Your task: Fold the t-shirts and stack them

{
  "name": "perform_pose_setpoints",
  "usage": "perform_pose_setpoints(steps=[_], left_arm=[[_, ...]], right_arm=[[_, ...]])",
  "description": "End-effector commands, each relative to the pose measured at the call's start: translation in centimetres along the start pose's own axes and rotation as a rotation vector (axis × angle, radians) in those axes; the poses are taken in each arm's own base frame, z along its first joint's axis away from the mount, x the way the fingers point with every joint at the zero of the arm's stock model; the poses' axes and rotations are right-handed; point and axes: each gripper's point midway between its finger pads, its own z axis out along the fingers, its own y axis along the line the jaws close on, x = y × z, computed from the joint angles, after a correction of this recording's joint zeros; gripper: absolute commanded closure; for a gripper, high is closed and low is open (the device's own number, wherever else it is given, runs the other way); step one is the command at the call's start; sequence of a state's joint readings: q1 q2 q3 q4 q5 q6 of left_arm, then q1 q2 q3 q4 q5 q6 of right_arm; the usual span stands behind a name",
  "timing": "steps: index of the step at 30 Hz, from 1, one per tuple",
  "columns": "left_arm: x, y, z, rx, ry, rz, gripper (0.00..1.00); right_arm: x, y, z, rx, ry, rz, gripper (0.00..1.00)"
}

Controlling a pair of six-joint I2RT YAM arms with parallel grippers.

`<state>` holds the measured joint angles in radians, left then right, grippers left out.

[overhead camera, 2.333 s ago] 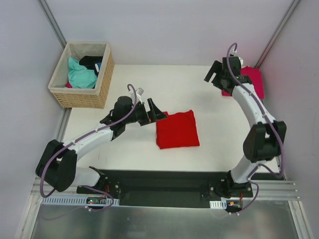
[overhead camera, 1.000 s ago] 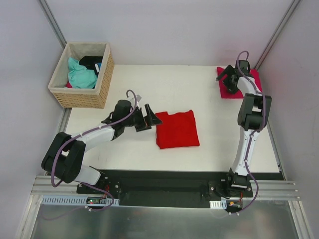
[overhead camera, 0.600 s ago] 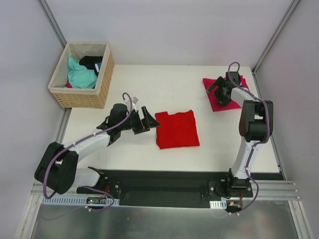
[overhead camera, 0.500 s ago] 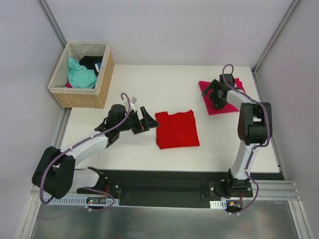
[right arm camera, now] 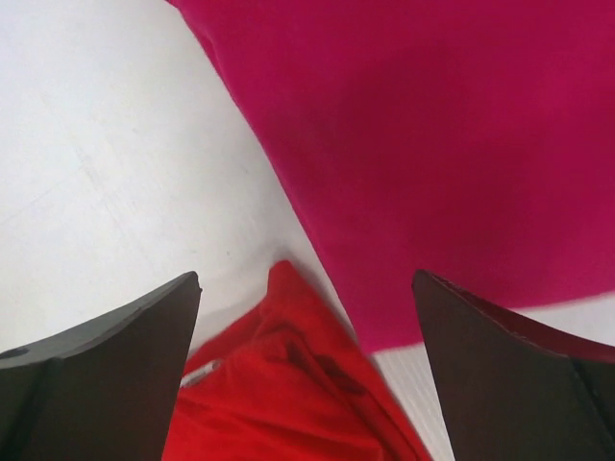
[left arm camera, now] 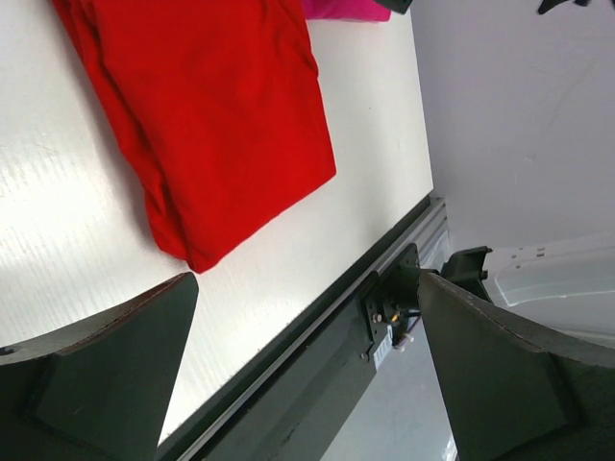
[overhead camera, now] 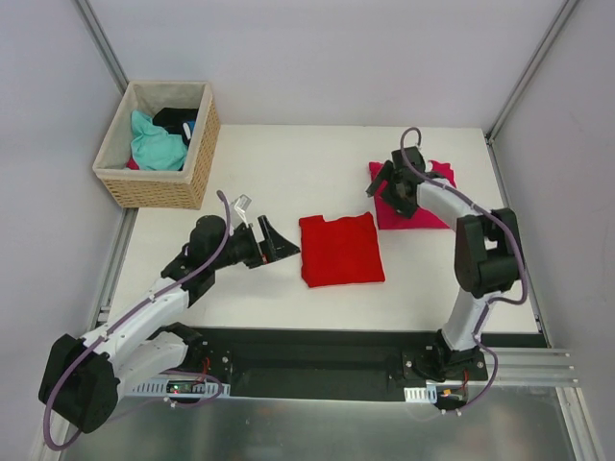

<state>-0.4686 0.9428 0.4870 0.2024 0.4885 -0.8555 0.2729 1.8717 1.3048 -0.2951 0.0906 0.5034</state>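
A bright red t-shirt [overhead camera: 341, 250] lies folded into a square at the table's middle; in the left wrist view the red t-shirt [left arm camera: 211, 115] fills the upper left. The folded magenta t-shirt [overhead camera: 425, 204] lies flat just right of and beyond it, a narrow strip of table between them. My right gripper [overhead camera: 388, 188] is just above the magenta shirt's left edge, jaws spread wide; its wrist view shows the magenta cloth [right arm camera: 432, 144] above and the red shirt's corner [right arm camera: 288, 394] below my right gripper [right arm camera: 306, 279]. My left gripper [overhead camera: 278, 242] hangs open just left of the red shirt, holding nothing.
A wicker basket [overhead camera: 195, 154] with teal and dark clothes stands at the far left corner. The black base rail [overhead camera: 317, 360] runs along the near edge. Grey walls close in the table on the left, back and right.
The right gripper has swept left and nearer from the far right corner, and the magenta shirt slid along with it. The left arm drew back slightly from the red shirt.
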Motion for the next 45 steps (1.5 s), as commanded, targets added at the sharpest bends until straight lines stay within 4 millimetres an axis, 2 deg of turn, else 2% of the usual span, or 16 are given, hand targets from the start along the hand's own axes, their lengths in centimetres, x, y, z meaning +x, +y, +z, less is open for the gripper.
perform_pose_setpoints(steps=[1, 2, 6, 8, 12, 16, 22, 25, 26, 27, 28, 30, 31, 33, 37, 45], left_arm=[[0.7, -1.0, -0.4, 0.007, 0.014, 0.018, 0.01], [0.7, -1.4, -0.3, 0.010, 0.010, 0.026, 0.01], [3.0, -1.0, 0.9, -0.027, 0.078, -0.016, 0.01], [4.2, -0.1, 1.3, -0.055, 0.098, -0.029, 0.01], [6.0, 1.2, 1.8, -0.088, 0.118, -0.063, 0.01], [7.1, 2.7, 2.3, -0.096, 0.110, -0.095, 0.01], [8.1, 5.2, 3.5, -0.140, 0.111, -0.121, 0.01], [8.2, 5.6, 4.5, -0.115, 0.099, -0.134, 0.01], [8.6, 6.2, 4.9, -0.130, 0.116, -0.150, 0.01], [8.2, 5.6, 5.4, -0.096, 0.105, -0.142, 0.01], [8.6, 6.3, 5.9, -0.115, 0.121, -0.154, 0.01], [8.4, 5.9, 6.7, -0.088, 0.119, -0.162, 0.01], [8.7, 6.6, 7.1, -0.103, 0.128, -0.172, 0.01], [8.6, 6.4, 7.8, -0.076, 0.120, -0.176, 0.01], [9.0, 7.3, 9.3, -0.077, 0.144, -0.203, 0.01], [9.9, 8.2, 10.1, -0.081, 0.176, -0.235, 0.01]], right_arm=[[-3.2, 1.3, -8.0, -0.029, -0.171, -0.101, 0.04], [-3.4, 1.9, -10.2, -0.052, -0.207, -0.129, 0.04], [-1.3, 0.9, -14.0, -0.067, -0.214, -0.214, 0.04], [0.4, 0.0, -14.6, -0.079, -0.183, -0.227, 0.04], [4.0, -3.1, -14.3, -0.071, -0.144, -0.246, 0.04], [5.6, -4.8, -13.8, -0.068, -0.134, -0.253, 0.04], [5.8, -4.7, -14.3, -0.088, -0.135, -0.258, 0.04], [5.5, -4.4, -14.6, -0.100, -0.143, -0.266, 0.04], [5.5, -4.3, -14.6, -0.103, -0.140, -0.272, 0.04], [5.6, -4.4, -14.6, -0.099, -0.137, -0.278, 0.04], [5.5, -4.5, -14.7, -0.096, -0.140, -0.278, 0.04], [5.5, -4.8, -14.7, -0.086, -0.141, -0.283, 0.04], [5.5, -4.8, -14.7, -0.087, -0.142, -0.287, 0.04], [5.6, -5.1, -14.8, -0.079, -0.145, -0.289, 0.04], [5.6, -5.7, -14.6, -0.059, -0.139, -0.294, 0.04], [5.3, -6.5, -14.0, -0.030, -0.131, -0.287, 0.04]])
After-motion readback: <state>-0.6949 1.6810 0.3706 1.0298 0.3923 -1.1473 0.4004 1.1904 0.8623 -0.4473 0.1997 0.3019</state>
